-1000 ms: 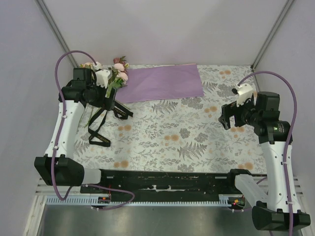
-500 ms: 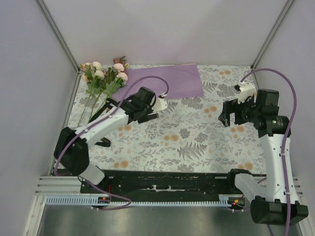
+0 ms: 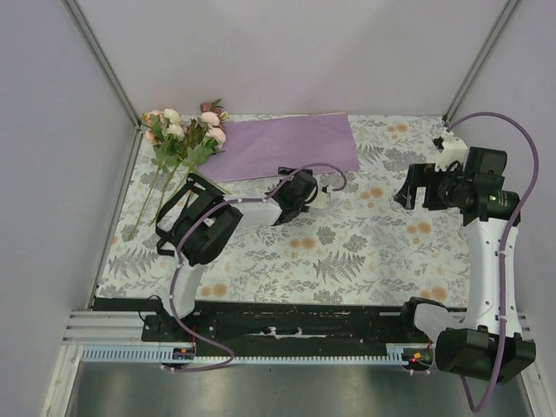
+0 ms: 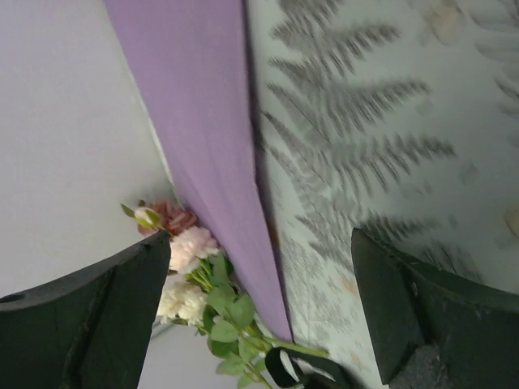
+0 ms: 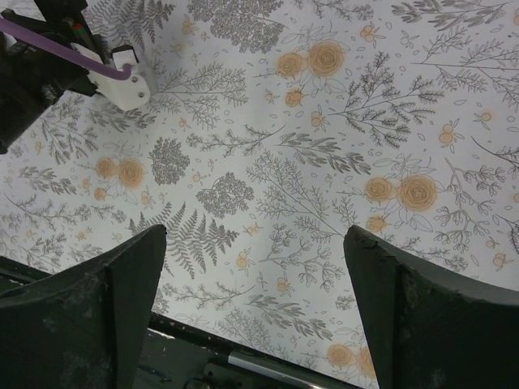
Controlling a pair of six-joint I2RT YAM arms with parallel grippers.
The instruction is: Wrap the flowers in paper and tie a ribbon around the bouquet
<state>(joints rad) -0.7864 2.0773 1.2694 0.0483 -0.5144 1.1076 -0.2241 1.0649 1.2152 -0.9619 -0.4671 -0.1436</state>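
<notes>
Overhead view spans the tablecloth; both wrist views share it, nearer.

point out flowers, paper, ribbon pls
flowers (image 3: pixel 184 132), top view, on the pink and peach blooms.
paper (image 3: pixel 287 143), top view, middle of the lilac face.
ribbon (image 3: pixel 165 215), top view, black strand near the stems.

A pale printed cloth spreads over the whole working surface, patterned with grey ferns, leaf sprays and small orange blossoms. Plain pale walls close it in at 9, 12 and 3 o'clock. One slanting metal pole rises at 11 o'clock and another at 1 o'clock. At 6 o'clock a black rail runs along the cloth's near edge. A white slotted duct lies just outside it, and a grey metal sheet lies nearest.
</notes>
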